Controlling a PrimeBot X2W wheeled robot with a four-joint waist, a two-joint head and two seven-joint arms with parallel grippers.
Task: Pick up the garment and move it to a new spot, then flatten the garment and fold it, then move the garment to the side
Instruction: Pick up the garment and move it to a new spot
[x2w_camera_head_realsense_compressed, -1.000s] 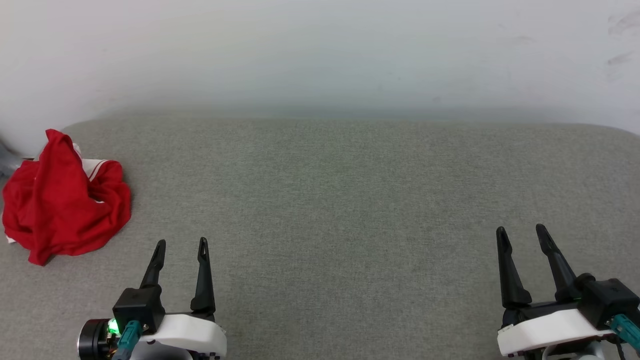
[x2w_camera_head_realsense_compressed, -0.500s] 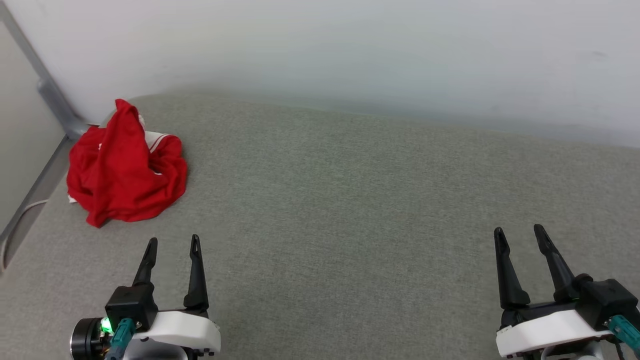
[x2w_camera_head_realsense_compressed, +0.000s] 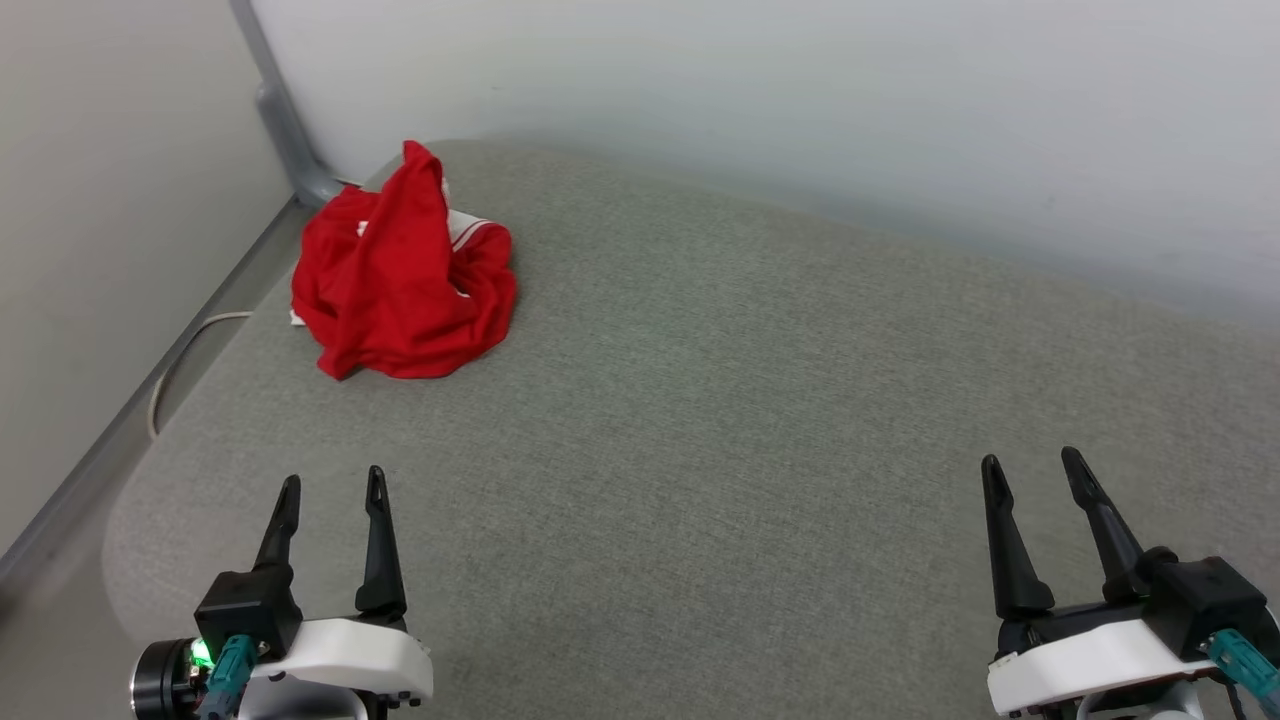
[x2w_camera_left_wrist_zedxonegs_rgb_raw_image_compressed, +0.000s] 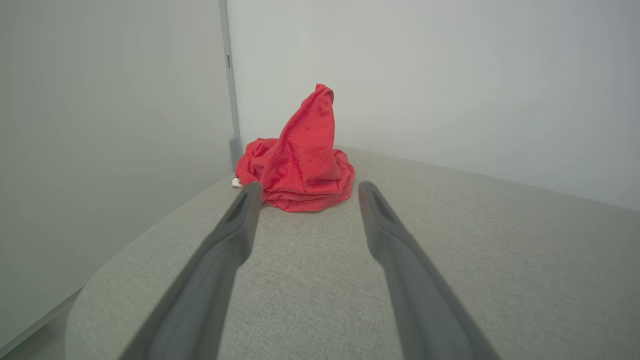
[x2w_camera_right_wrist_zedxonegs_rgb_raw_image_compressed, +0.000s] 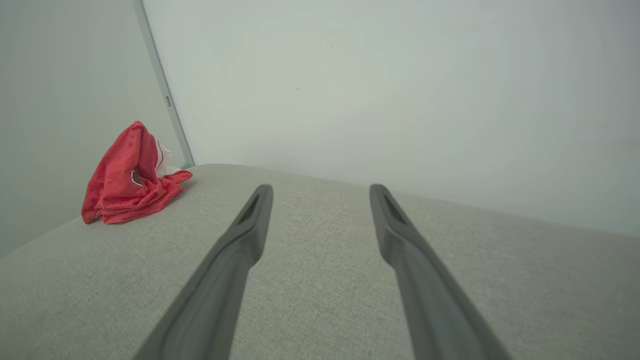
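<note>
The garment (x2w_camera_head_realsense_compressed: 405, 285) is a crumpled red heap with a bit of white striped sleeve showing, lying at the far left corner of the grey padded surface (x2w_camera_head_realsense_compressed: 750, 400). One fold stands up in a peak, as the left wrist view shows of the garment (x2w_camera_left_wrist_zedxonegs_rgb_raw_image_compressed: 302, 160). My left gripper (x2w_camera_head_realsense_compressed: 332, 485) is open and empty, well short of the heap, fingers pointing toward it. My right gripper (x2w_camera_head_realsense_compressed: 1032, 465) is open and empty at the lower right, far from the garment (x2w_camera_right_wrist_zedxonegs_rgb_raw_image_compressed: 130, 182). The print and hem logo are hidden in the folds.
White walls close the surface at the back and left. A grey metal post (x2w_camera_head_realsense_compressed: 280, 120) stands in the corner behind the heap. A pale cable (x2w_camera_head_realsense_compressed: 180, 355) runs along the gap by the left edge. The surface's rounded left corner (x2w_camera_head_realsense_compressed: 125, 500) lies beside my left gripper.
The whole head view has swung left, so the camera turned: the garment now sits nearer the picture's middle and the left wall and post came into sight. Both grippers stay open.
</note>
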